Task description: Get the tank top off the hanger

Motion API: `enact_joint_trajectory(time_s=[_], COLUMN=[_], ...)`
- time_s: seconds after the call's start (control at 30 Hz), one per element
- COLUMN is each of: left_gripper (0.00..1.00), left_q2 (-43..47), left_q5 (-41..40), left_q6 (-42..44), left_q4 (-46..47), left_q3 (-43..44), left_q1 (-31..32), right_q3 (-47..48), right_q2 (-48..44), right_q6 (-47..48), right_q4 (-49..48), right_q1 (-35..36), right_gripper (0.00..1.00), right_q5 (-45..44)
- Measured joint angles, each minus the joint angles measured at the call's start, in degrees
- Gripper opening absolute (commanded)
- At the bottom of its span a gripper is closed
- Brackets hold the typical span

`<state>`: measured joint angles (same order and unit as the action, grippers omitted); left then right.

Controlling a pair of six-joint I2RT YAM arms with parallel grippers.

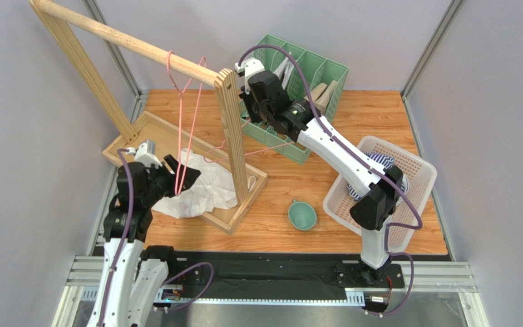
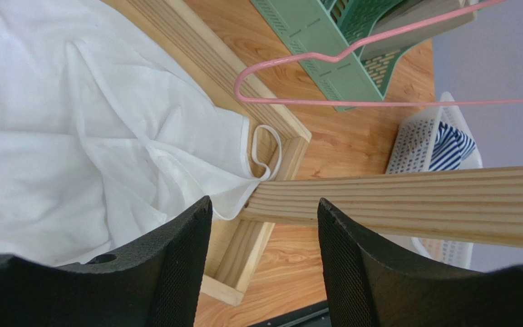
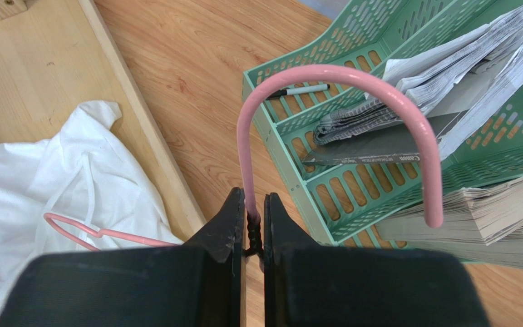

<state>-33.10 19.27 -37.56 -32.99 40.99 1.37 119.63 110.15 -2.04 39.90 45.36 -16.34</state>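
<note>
Your right gripper (image 3: 254, 225) pinches the hanger (image 3: 339, 75). Your left gripper (image 2: 264, 259) is open and holds nothing, and the tank top (image 2: 73, 136) just in front of it looks off. Next, lift the hanger away.

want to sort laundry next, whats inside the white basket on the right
A blue-and-white striped cloth lies in the white basket. The right arm crosses over the basket's near part in the top view, so anything under it is hidden.

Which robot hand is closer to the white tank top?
Left. The left gripper is open right beside the tank top; the right gripper is farther off, shut on the pink hanger.
</note>
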Motion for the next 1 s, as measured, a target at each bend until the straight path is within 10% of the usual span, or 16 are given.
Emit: enact_joint_trajectory(time_s=[0.47,1.0], left_gripper=[0.78,0.65], left_q2=[-12.68,-24.02], left_q5=[11.13,33.16], left_q6=[5.90,5.66], left_q4=[6.19,20.85], left_q3=[1.42,0.94], left_q1=[0.00,0.50], right_q3=[0.04,5.46], right_q2=[-0.07,3.98], right_q6=[2.64,2.10], right_q4=[8.39,12.90], right_q1=[-3.41,-4.74], right_gripper=[0.00,0.00], right_q5=[15.98,37.22])
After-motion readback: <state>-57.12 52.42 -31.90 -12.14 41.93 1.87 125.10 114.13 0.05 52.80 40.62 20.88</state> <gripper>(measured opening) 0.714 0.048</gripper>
